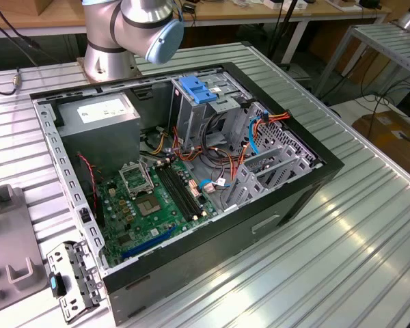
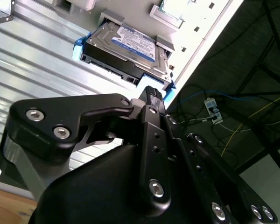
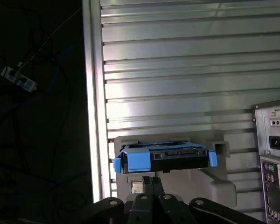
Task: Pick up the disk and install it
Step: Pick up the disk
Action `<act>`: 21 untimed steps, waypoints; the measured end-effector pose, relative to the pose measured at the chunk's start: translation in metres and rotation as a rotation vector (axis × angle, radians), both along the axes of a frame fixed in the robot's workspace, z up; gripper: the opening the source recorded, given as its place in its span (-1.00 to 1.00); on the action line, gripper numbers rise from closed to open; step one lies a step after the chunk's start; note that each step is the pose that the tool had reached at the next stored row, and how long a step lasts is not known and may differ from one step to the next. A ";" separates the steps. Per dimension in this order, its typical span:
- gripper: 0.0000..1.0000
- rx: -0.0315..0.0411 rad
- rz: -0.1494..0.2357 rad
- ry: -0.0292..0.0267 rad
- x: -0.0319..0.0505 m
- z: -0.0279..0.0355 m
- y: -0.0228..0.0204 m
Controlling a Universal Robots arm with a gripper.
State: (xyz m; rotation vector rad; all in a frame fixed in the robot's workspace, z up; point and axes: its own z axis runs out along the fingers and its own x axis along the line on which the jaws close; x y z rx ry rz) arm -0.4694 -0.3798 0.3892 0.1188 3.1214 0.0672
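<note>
Gripper (image 3: 151, 179) approach is where trouble is judged most likely. The disk (image 3: 165, 161) is seated in a grey holder (image 3: 221, 184) close to the edge of the ribbed metal table (image 3: 177, 70), well apart from the open computer case (image 1: 191, 266). A nudge rather than a clean grasp could therefore tip it out of the holder or send it over the edge. Its blue carrier frame (image 3: 140, 159) is plastic and may be expected to flex or slip if pinched unevenly, and the loose cables (image 1: 219, 154) beside the drive cage (image 1: 191, 119) could be snagged during installation. In both wrist views the fingers are seen drawn together, near the disk. Nothing is held and no contact can be made out, and with the fingers set so, the disk cannot be straddled.
</note>
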 end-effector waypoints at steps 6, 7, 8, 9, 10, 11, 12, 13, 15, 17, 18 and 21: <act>-0.79 0.0001 0.024 -0.0001 -0.0001 -0.0001 0.0000; -0.79 0.0001 0.031 -0.0001 -0.0001 -0.0001 0.0000; -0.79 0.0001 0.044 -0.0001 -0.0001 -0.0001 0.0000; -0.79 0.0001 0.056 -0.0001 0.0000 -0.0001 0.0000; -0.79 0.0000 0.064 0.0000 -0.0001 0.0000 0.0000; -0.79 0.0001 0.071 -0.0001 0.0000 0.0000 0.0000; -0.79 0.0001 0.081 -0.0001 0.0000 -0.0001 0.0000; -0.79 0.0001 0.089 -0.0002 0.0000 -0.0001 0.0000; -0.79 0.0001 0.132 -0.0001 0.0000 -0.0001 0.0000; -0.79 0.0000 0.172 -0.0001 0.0000 -0.0001 0.0000; -0.79 0.0000 0.185 -0.0001 0.0000 0.0000 0.0000; -0.79 0.0000 0.224 0.0000 0.0000 0.0000 0.0000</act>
